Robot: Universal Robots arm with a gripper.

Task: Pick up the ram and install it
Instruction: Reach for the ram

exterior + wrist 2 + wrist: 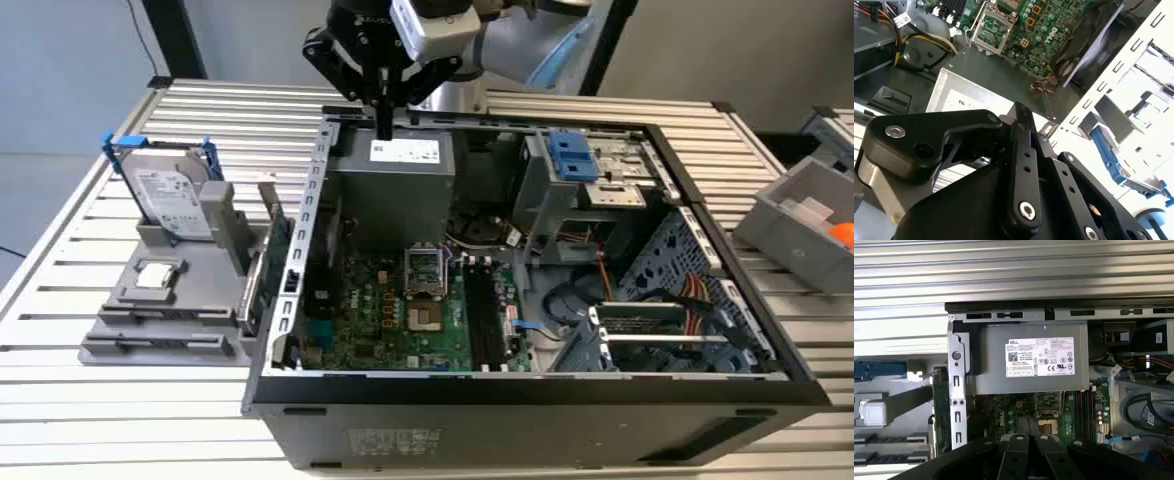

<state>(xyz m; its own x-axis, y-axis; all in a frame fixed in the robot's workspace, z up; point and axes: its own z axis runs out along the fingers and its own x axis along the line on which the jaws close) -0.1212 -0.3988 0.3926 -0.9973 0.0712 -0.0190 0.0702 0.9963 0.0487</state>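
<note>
tool [384, 128] hangs pinched narrow and empty over the power supply [394, 175]; ram [278, 262] stands on edge in its holder [160, 300], presumably so it is easy to pinch.

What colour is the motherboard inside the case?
The motherboard is green, clearest in the exterior view.

A surface [94, 420] of pale, ribbed metal slats spans the scene under bright, even light. Behind it stands a plain blue-grey wall [67, 60] with a dark upright post [176, 40]. A grey bin [801, 215] sits at the exterior view's right.
</note>
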